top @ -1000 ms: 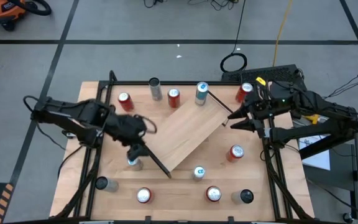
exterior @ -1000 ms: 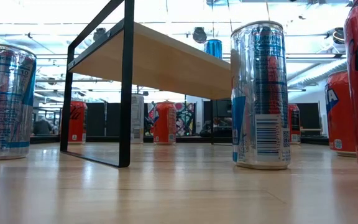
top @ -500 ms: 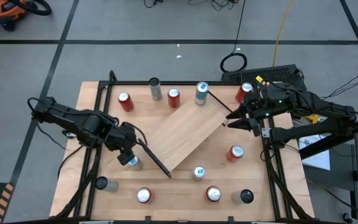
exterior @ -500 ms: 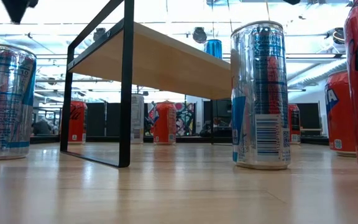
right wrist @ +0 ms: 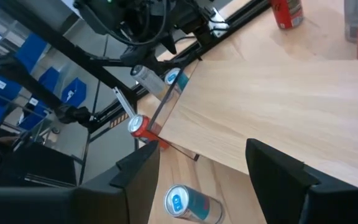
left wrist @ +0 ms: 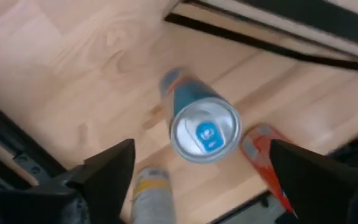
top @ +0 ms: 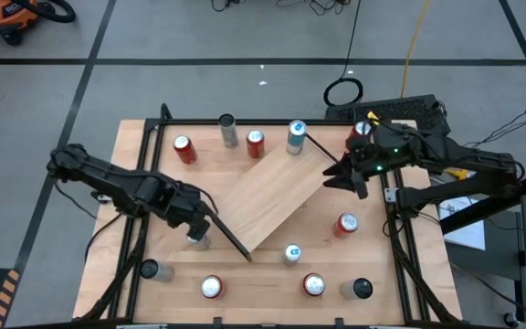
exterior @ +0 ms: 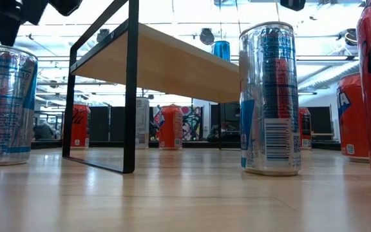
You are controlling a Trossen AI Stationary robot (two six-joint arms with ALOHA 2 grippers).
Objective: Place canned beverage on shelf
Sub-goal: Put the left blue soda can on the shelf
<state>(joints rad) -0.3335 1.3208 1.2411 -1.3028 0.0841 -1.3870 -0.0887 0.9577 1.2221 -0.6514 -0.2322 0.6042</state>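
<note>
**Can under our left gripper**

Can (top: 196, 239) stands upright on the table (top: 272, 279), beside the shelf's (top: 272, 195) near bracket. Our left gripper (top: 199, 224) hovers above it, fingers apart. Our right gripper (top: 338, 177), fingers apart, empty, hangs at the shelf's far end.

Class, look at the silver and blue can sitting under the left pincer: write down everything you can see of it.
The can is tall, slim, shiny silver metal with blue and teal markings and a blue pull tab on its sealed top. It stands upright on the wooden table, beside the black bracket at the near end of the shelf. The left pincer hangs above it, fingers spread wide either side, touching nothing.
</note>
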